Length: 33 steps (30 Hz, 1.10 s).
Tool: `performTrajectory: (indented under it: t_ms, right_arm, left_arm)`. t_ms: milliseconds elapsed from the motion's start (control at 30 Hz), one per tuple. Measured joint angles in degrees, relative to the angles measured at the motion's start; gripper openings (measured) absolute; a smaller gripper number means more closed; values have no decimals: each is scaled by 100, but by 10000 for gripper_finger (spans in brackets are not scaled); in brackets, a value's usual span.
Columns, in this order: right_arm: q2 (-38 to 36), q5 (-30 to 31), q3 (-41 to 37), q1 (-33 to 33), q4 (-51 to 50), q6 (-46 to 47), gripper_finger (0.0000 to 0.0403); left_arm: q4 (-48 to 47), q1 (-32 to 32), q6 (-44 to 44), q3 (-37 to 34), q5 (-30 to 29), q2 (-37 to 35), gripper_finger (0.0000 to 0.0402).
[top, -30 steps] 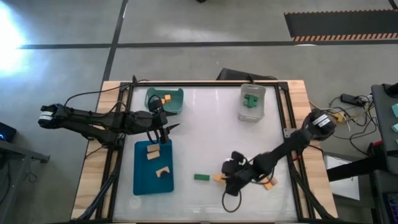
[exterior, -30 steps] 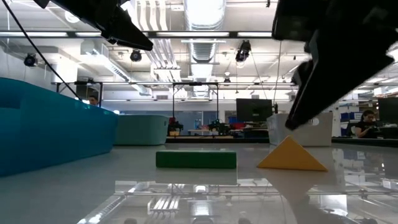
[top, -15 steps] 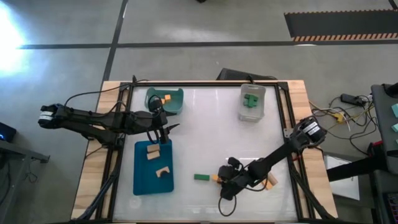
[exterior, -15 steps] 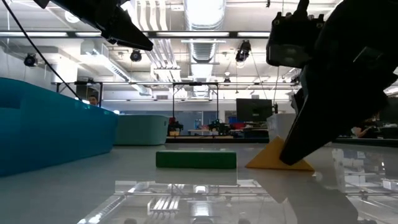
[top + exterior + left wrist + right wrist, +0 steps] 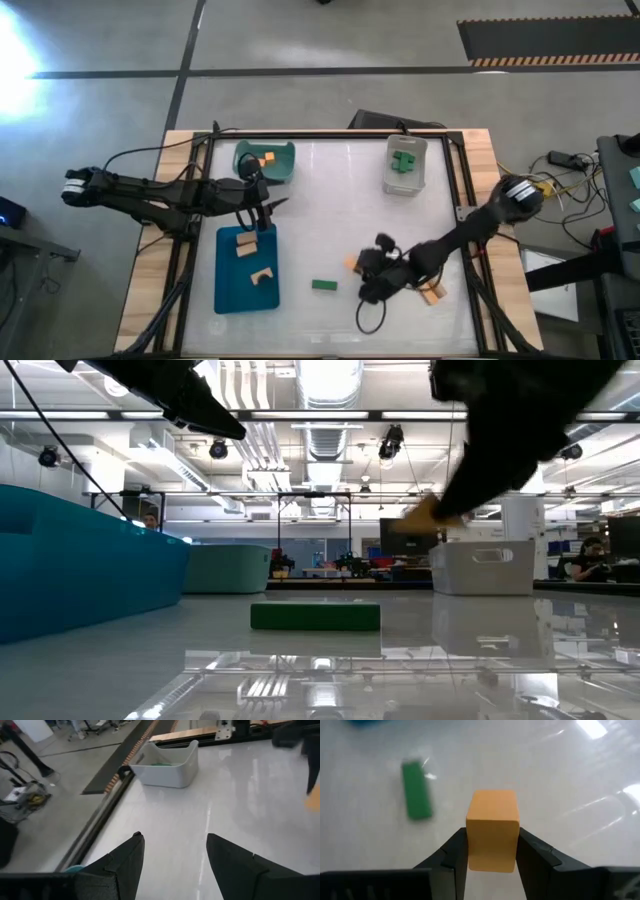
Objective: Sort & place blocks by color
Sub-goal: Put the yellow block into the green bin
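My right gripper [image 5: 358,268] is shut on an orange block [image 5: 492,827] above the table's near middle. In the low view the orange block [image 5: 425,515] hangs clear of the table. A green block [image 5: 323,285] lies flat on the table just left of the gripper, and it also shows in the right wrist view [image 5: 416,796]. My left gripper [image 5: 266,212] is open and empty over the far end of the blue tray [image 5: 228,290], which holds three tan blocks [image 5: 245,243]. My right gripper pinches the orange block by its two opposite sides [image 5: 472,845] between its two fingers [image 5: 451,857]. The block's end face sticks out past the fingertips. The block is lifted clear of the table.
A teal bin [image 5: 250,158] with two orange blocks stands at the far left. A clear bin [image 5: 420,175] with green blocks stands at the far right. An orange block [image 5: 432,294] and a tan block lie on the table under my right arm. The table's middle is bare.
My right gripper has gone down onto the orange block, taken hold of it and risen. The block lay on the table beside the green block. It is now lifted clear and a little nearer the far edge.
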Motion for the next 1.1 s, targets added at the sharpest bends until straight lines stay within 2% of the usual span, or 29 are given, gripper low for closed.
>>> performTrajectory:
  t_ms: [133,267,367,467,533,633,733,867,1100]
  right_arm:
    - [-575,95,0,-590,-216,-538,118]
    - [-965,-96,0,-1600,-119,-1784,118]
    - [-1061,-630,0,-2593,400,-2922,118]
    - [-935,-1531,0,-3623,1508,-3847,118]
    - [-742,-2183,0,-4237,2401,-4169,118]
    - [-312,-3167,39,-4977,3799,-4183,118]
    - [220,-3966,415,-5468,4503,-4149,118]
    - [1083,-4247,1369,-5741,4556,-4421,118]
    - [2508,-4320,3029,-5782,4073,-4737,118]
  left_arm:
    - [121,2,272,48,-230,-2,199]
    - [557,12,983,48,-542,-2,199]
    - [859,70,1604,103,-1009,-30,199]
    - [976,222,2001,162,-1253,-142,199]
    - [964,339,2102,153,-1254,-297,199]
    - [994,524,2133,92,-1312,-567,199]
    - [1021,697,2171,33,-1379,-866,199]
    - [1084,875,2183,28,-1385,-1141,199]
    - [1078,998,2184,-2,-1380,-1332,199]
